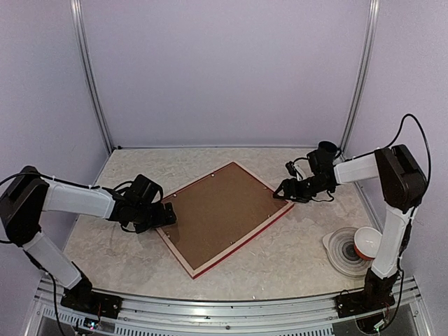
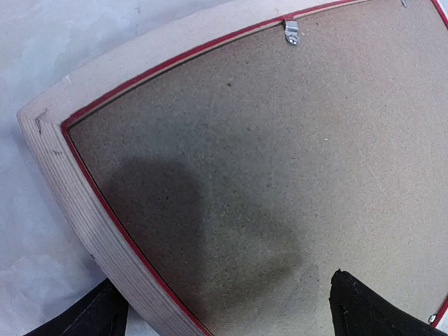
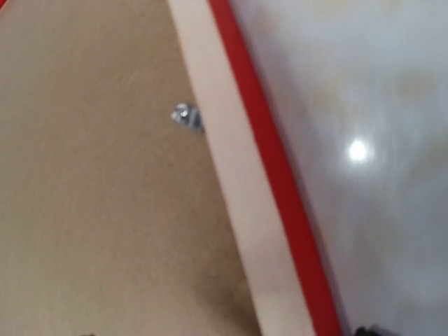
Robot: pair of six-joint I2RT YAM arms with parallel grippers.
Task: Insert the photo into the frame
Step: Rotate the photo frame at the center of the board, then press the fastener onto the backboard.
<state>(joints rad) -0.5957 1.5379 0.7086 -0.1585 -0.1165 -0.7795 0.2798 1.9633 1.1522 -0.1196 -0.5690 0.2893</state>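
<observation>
red-edged frame [image 2: 140,66] edge between wide-open empty left jaws; right jaws' spread unclear

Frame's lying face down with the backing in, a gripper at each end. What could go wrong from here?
1. The backing board sits inside the frame, apparently clipped, and no photo is in view; the small metal clip may prove fiddly to turn.
2. The left gripper stands open over one corner, the right gripper at the opposite one; a push could slide the frame across the smooth table.
</observation>
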